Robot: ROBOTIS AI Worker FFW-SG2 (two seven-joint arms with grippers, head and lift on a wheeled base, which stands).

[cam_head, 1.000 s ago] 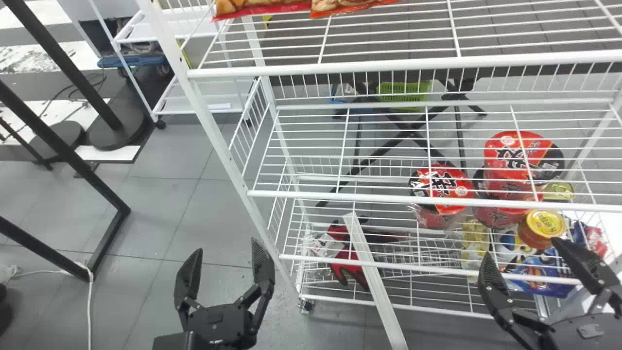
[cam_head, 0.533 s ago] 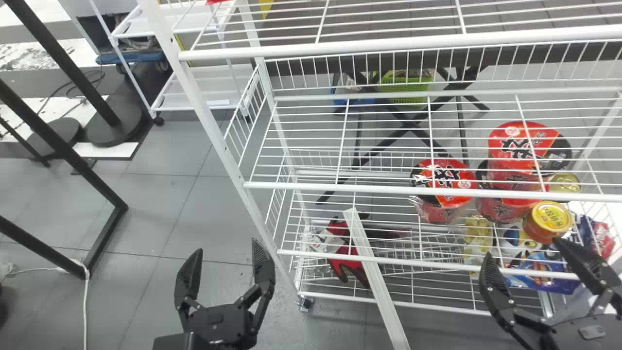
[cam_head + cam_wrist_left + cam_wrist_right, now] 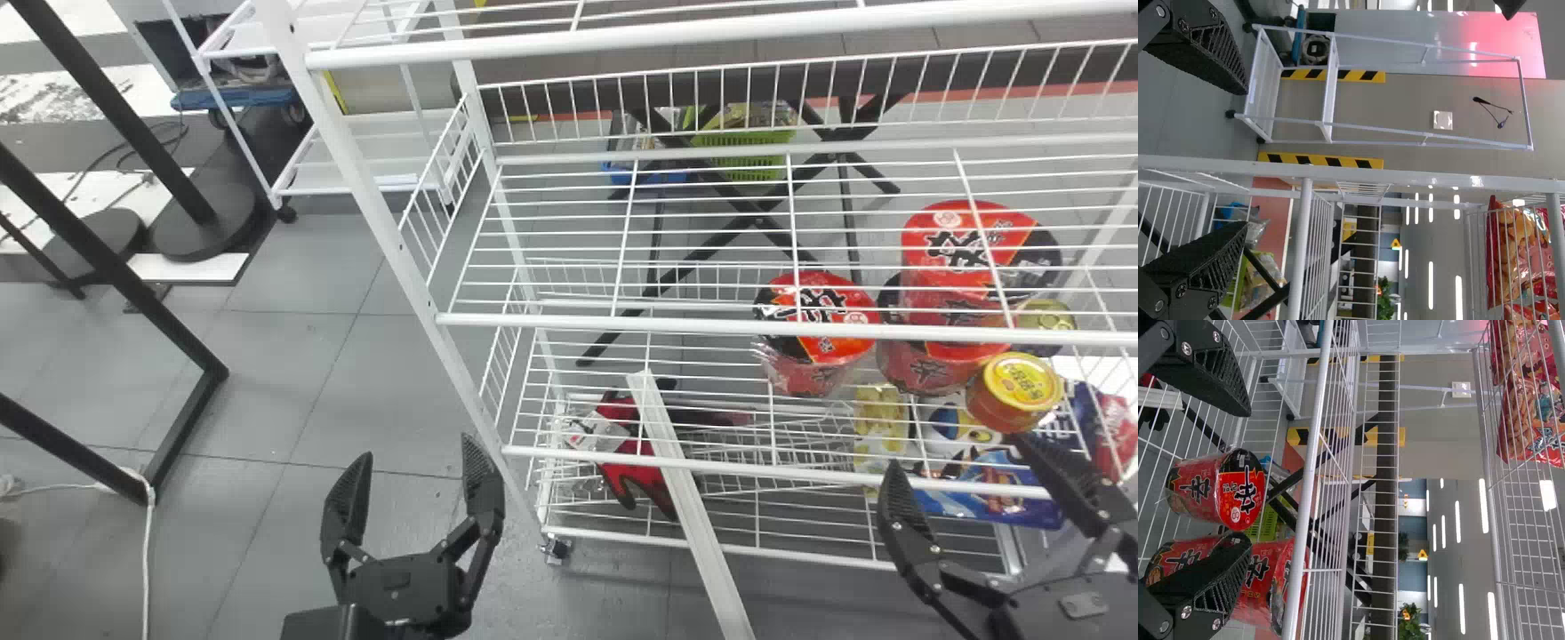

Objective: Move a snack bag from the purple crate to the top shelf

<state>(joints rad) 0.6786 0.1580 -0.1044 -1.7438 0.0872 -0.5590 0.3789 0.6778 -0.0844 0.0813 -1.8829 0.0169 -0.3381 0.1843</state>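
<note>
**Both grippers wait empty before the rack; the pick looks yet to come**

The left gripper (image 3: pixel 416 446) hangs between seven and eight o'clock in the head view, its fingers spread wide with nothing in them. Towards twelve runs the front rail of the top shelf (image 3: pixel 622 37), the likely goal. Both wrist views catch snack bags (image 3: pixel 1531 420) lying up on that shelf; whether the one meant for this job is among them, I cannot tell. At three o'clock sits a red noodle cup (image 3: pixel 813 324), with more cups just beyond. The right gripper (image 3: pixel 958 449), near four o'clock, is also open and unloaded, before the rack's lower part.

I judge this to be the lead-in, though a finished placement would look much the same. If a bag remains to be moved, the next move calls for steering one gripper to the purple crate, closing gently on the bag's edge, then raising it well over the rail.
</note>
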